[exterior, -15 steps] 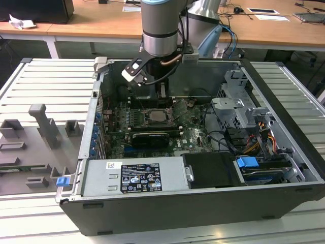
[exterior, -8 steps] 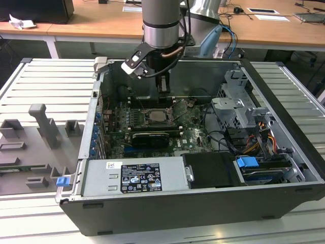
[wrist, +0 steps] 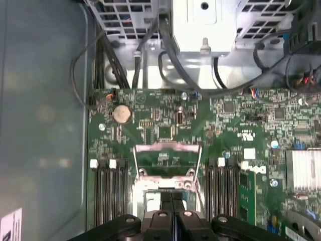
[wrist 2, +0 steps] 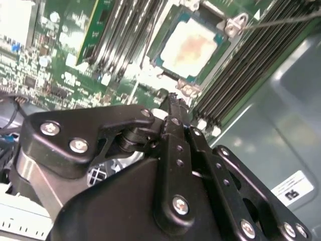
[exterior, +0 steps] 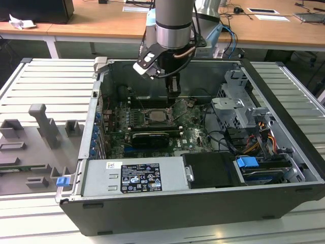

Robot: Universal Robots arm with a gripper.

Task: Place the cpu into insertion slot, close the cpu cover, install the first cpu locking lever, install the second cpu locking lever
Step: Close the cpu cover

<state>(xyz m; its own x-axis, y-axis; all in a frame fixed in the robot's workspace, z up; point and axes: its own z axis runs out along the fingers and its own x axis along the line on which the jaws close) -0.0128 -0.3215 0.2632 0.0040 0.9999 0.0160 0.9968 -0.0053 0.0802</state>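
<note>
Arm hanging straight down into the open computer case (exterior: 284, 152), hand (exterior: 174, 93) hovering just above the motherboard (exterior: 193, 133).

In the first wrist view its fingers (wrist: 172, 221) are pressing together, pinching nothing. The cpu (wrist 2: 188, 46) is sitting in the insertion slot (wrist 2: 161, 61), just beside the fingertips, cpu cover (wrist: 168, 160) tipping open. The case is lying on a ribbed grey bench (exterior: 45, 81); wooden desks (exterior: 101, 20) are standing at the far side.

The exterior view stands off the arm, high and a little back, looking down into the open computer case (exterior: 203, 168). Both wrist views ride close above the green motherboard (wrist: 165, 125), one looking straight down, the other aslant past the fingers (wrist 2: 173, 108). All three share the cpu (wrist 2: 188, 46).
</note>
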